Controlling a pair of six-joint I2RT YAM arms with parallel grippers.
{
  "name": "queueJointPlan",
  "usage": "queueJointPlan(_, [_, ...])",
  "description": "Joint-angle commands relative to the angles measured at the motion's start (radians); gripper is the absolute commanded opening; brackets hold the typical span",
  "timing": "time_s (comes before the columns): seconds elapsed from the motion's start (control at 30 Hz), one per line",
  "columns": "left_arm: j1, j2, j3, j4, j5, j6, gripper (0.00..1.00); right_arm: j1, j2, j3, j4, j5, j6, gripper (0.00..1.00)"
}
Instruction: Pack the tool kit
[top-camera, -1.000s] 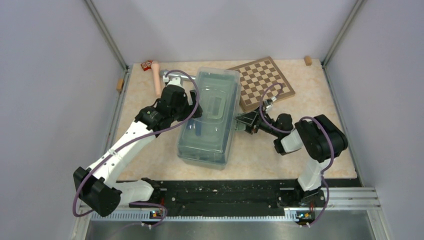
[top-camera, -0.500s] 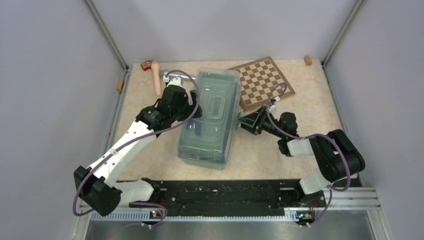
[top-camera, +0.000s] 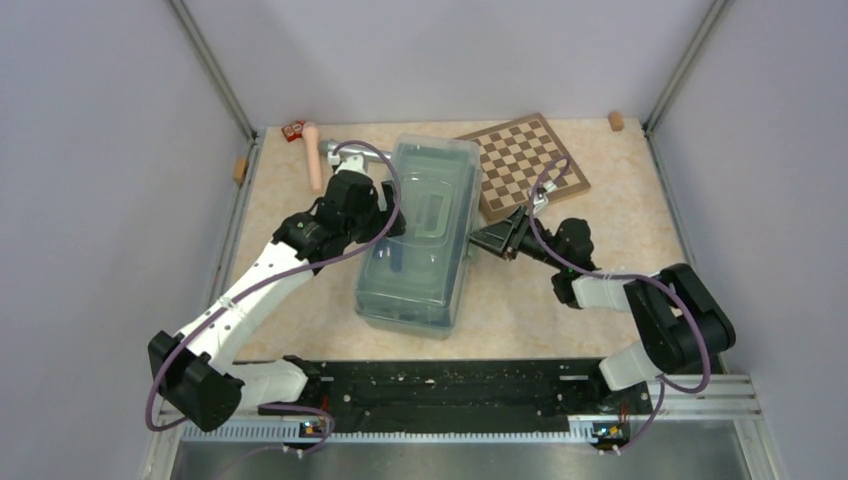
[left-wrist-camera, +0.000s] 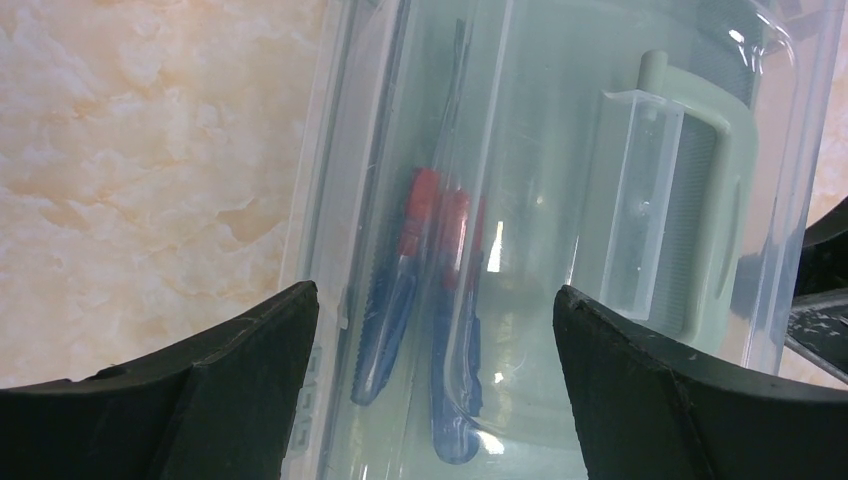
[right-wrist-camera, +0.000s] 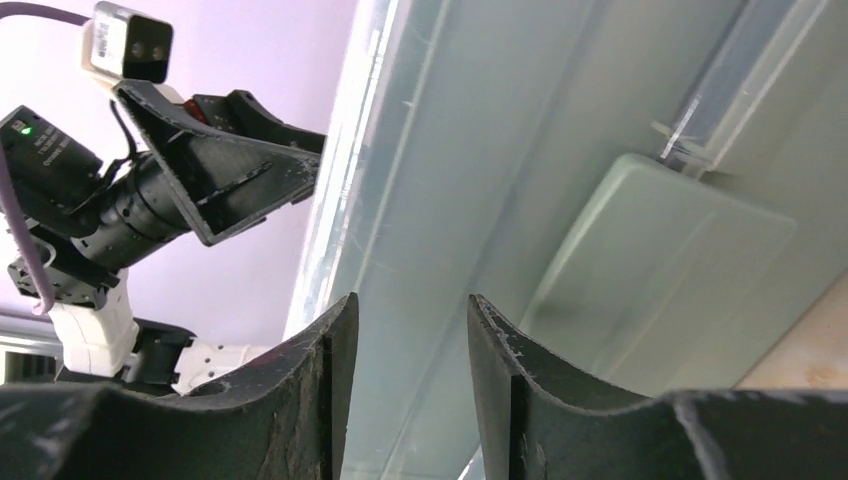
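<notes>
Lying flat, the toolbox (top-camera: 408, 318) runs near-to-far, leaning slightly right.

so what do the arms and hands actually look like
The left arm and right arm both mix white links with chunky black joints, and a looping purple cable runs along each. The left hand and right hand each have two matte black wedge-shaped fingers, scuffed at the edges.

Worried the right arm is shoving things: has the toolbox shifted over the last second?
No. In the top view the toolbox still overlaps the same stretch along the left edge of the chessboard; it has stayed put.
</notes>
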Motion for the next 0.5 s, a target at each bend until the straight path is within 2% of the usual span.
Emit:
queueJointPlan(0.0, [-0.008, -0.005, 0.005, 0.032, -0.02, -0.011, 0.91, 0.011, 0.044, 0.016, 0.057, 0.017, -0.015, 0.43])
queueJointPlan(0.23, [-0.008, -0.037, 0.01, 0.028, -0.034, -0.009, 0.91, 0.011, -0.003, 0.029, -0.011, -0.002, -0.062, 0.42])
queueJointPlan(0.37, [-0.009, -0.047, 0.019, 0.026, -0.042, -0.004, 0.91, 0.011, -0.114, 0.093, -0.241, 0.012, -0.194, 0.43])
queueJointPlan(0.47, [-0.008, -0.047, 0.022, 0.021, -0.049, 0.0, 0.91, 0.007, -0.209, 0.141, -0.463, 0.086, -0.308, 0.44])
